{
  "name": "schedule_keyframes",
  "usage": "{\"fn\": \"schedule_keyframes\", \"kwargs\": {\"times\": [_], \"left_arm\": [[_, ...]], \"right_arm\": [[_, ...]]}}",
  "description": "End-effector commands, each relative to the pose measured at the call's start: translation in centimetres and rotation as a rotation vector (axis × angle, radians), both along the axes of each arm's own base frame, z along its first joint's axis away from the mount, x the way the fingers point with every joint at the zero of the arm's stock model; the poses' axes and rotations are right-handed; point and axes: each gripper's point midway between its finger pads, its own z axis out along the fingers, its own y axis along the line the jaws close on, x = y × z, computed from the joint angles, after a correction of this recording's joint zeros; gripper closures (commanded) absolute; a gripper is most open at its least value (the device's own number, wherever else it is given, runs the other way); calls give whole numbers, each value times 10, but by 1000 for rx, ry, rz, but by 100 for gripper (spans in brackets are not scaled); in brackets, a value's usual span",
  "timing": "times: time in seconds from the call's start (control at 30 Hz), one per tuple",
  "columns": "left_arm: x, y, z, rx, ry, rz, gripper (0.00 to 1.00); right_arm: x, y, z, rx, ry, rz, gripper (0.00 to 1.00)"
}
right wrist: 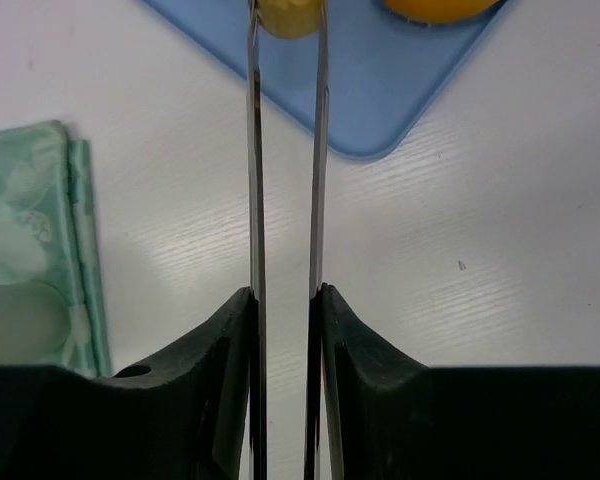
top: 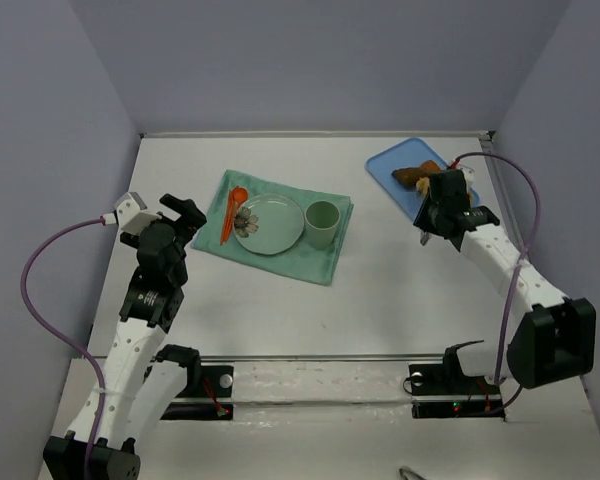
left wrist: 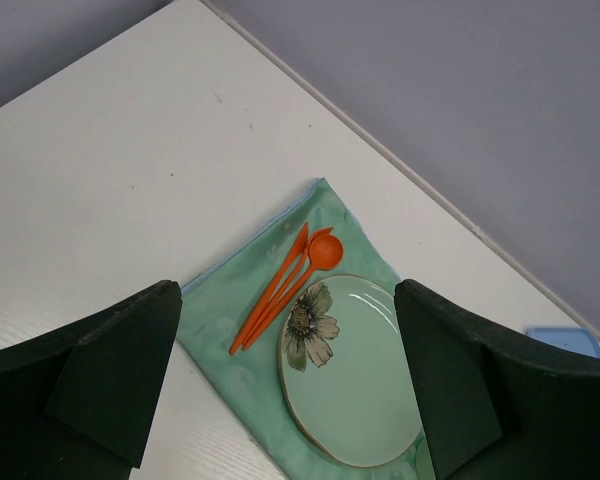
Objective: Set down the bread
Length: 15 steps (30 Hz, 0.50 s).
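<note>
Right claw [right wrist: 287, 10] is pinching the bread [right wrist: 287, 16] with just the tongs' thin tips, top edge of frame over the blue tray [right wrist: 380, 85]; the round bun is probably risking slipping out on lifting.

I am working over a white table [top: 380, 310]. Directly on it I see a green cloth [top: 320, 264] left of centre and a blue tray [top: 388, 165] at the far right, close together but apart.
</note>
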Motion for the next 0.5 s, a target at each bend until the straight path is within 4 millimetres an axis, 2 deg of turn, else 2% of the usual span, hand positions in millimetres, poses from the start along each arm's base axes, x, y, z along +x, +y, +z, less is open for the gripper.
{"fn": "schedule_keyframes", "kwargs": {"times": [0.0, 0.03, 0.07, 0.1, 0.2, 0.27, 0.37, 0.4, 0.43, 0.47], "left_arm": [[0, 5, 10, -4, -52, 24, 1], [0, 5, 10, -4, -53, 24, 1], [0, 5, 11, -5, -55, 21, 1], [-1, 5, 11, -6, -57, 22, 1], [0, 4, 12, -5, -58, 20, 1], [0, 4, 11, -4, -54, 15, 1], [0, 4, 12, -3, -55, 15, 1], [0, 4, 11, -3, -54, 13, 1], [-1, 4, 12, -3, -57, 13, 1], [0, 4, 11, -2, -55, 13, 1]], "right_arm": [[-19, -8, 67, 43, -180, -18, 82], [-25, 6, 74, 88, -190, 61, 83], [-31, 13, 91, 117, -244, 118, 83], [-34, 33, 103, 179, -280, 227, 84], [-42, 74, 136, 232, -409, 486, 84], [-53, 110, 147, 280, -428, 667, 84], [-54, 150, 156, 275, -452, 842, 84], [-63, 175, 156, 272, -445, 920, 84], [-56, 191, 153, 248, -431, 971, 84], [-63, 215, 151, 257, -415, 1041, 83]]}}
